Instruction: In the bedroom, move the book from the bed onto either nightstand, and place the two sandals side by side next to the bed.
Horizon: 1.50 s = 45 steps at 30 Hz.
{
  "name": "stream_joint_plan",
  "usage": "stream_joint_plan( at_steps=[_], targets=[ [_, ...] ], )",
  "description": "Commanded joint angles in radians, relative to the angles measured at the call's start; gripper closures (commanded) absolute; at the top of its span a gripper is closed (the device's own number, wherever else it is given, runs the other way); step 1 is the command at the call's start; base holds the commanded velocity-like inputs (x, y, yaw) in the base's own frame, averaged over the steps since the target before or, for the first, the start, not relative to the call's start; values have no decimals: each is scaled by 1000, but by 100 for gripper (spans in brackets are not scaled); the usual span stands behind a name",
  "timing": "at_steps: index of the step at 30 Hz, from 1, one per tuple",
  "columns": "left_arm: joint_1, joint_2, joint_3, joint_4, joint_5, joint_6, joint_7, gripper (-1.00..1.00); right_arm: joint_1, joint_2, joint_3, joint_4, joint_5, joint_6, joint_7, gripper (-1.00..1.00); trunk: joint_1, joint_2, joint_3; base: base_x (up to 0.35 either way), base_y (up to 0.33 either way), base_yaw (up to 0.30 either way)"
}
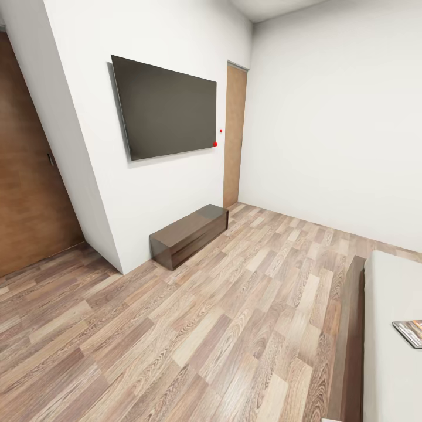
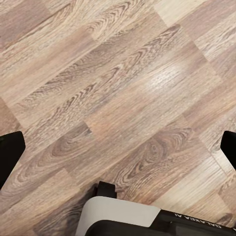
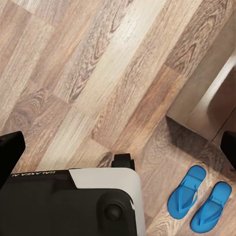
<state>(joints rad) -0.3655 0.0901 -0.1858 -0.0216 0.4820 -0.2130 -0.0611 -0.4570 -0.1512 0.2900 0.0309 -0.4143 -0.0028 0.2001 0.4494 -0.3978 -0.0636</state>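
The book [image 1: 409, 332] lies on the bed [image 1: 384, 351]. 2 sandals [image 3: 200, 198] sit together on the floor [image 1: 223, 328]. Both hands, left hand [image 2: 118, 147] and right hand [image 3: 118, 147], hang released.

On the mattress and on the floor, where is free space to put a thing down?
The mattress is bare except for the book at the picture's right edge. The floor lies open between the low cabinet and the bed frame. In the right wrist view, two sandals occupy floor near dark furniture.
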Motion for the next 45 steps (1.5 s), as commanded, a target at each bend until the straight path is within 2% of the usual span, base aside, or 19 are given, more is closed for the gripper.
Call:
stream_joint_plan(
  at_steps=[1, 7, 29, 45],
  targets=[
    [-1, 0, -8, 2, 11, -3, -5, -100, -2, 0, 8, 3, -11, 0, 5, -100, 1, -2, -2, 0, 0, 0],
    [-1, 3, -7, 1, 9, -4, -5, -100, -2, 0, 8, 3, -9, 0, 6, -100, 1, -2, -2, 162, 0, 0],
    [-1, 6, -7, 2, 9, -5, -6, -100, -2, 2, 8, 3, -6, 0, 5, -100, 1, -2, -2, 326, 4, 0],
    [-1, 7, -5, 0, 10, -6, -6, -100, -2, 4, 9, 3, -5, 0, 5, -100, 1, -2, -2, 308, 166, -24]
  ],
)
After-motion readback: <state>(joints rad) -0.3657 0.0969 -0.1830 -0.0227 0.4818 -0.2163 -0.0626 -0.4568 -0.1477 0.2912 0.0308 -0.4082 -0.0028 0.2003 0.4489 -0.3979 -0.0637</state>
